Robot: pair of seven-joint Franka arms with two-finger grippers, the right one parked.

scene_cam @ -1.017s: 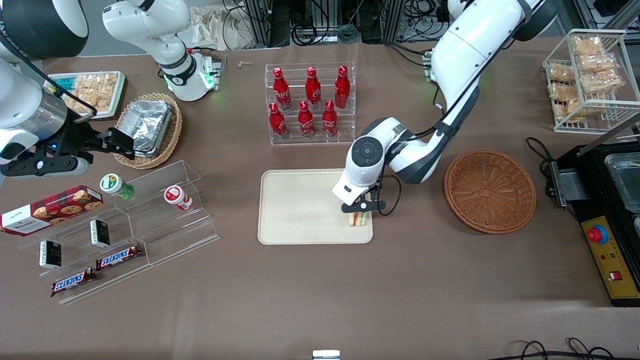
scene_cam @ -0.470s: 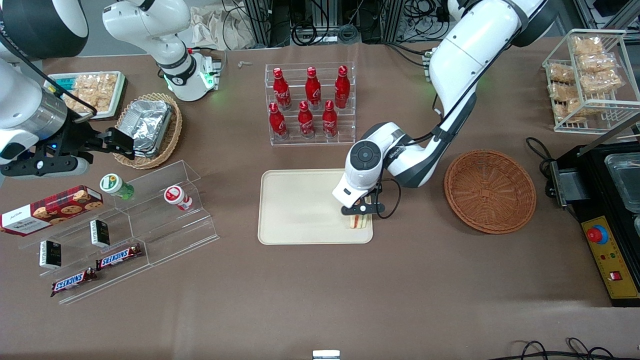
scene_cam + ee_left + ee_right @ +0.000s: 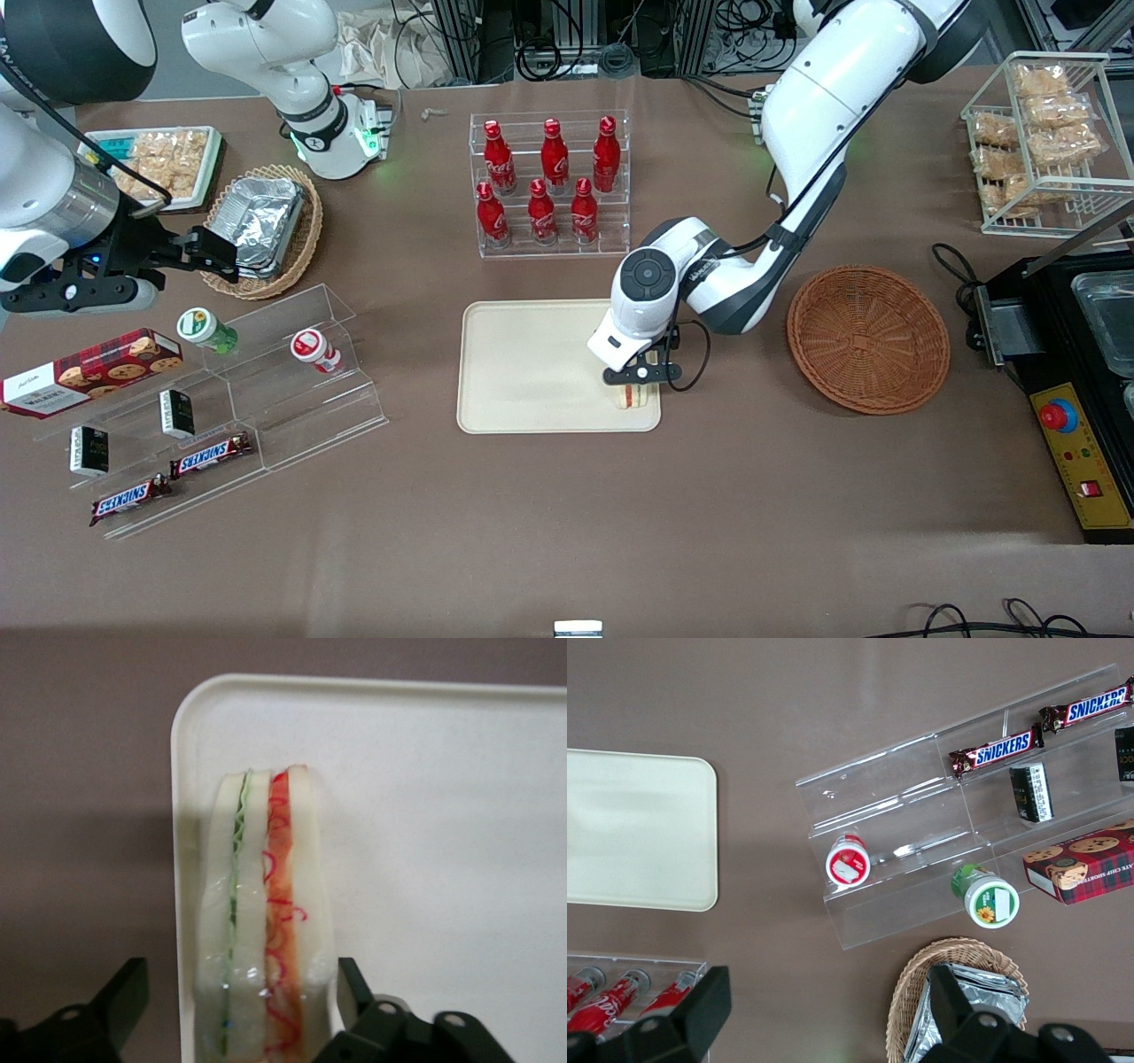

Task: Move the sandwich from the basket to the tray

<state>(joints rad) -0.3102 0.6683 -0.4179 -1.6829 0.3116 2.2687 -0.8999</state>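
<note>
The sandwich (image 3: 633, 396), a white wedge with red and green filling, lies on the cream tray (image 3: 532, 372), in the corner nearest the front camera at the basket's end. My left gripper (image 3: 642, 374) is directly above it. In the left wrist view the sandwich (image 3: 261, 930) lies along the rim of the tray (image 3: 443, 815), and the gripper (image 3: 239, 979) is open around it. One finger (image 3: 124, 997) stands clear of the bread and the other finger (image 3: 354, 988) is right at its side. The reddish-brown basket (image 3: 868, 339) beside the tray holds nothing.
A clear rack of red bottles (image 3: 549, 186) stands farther from the front camera than the tray. Clear snack shelves (image 3: 221, 399) and a tan basket of foil containers (image 3: 266, 226) lie toward the parked arm's end. A wire rack of snacks (image 3: 1045, 142) and a black machine (image 3: 1081, 372) stand toward the working arm's end.
The sandwich has shifted slightly nearer the front camera on the tray corner. The wrist above it has turned a little and the gripper has hardly moved.
</note>
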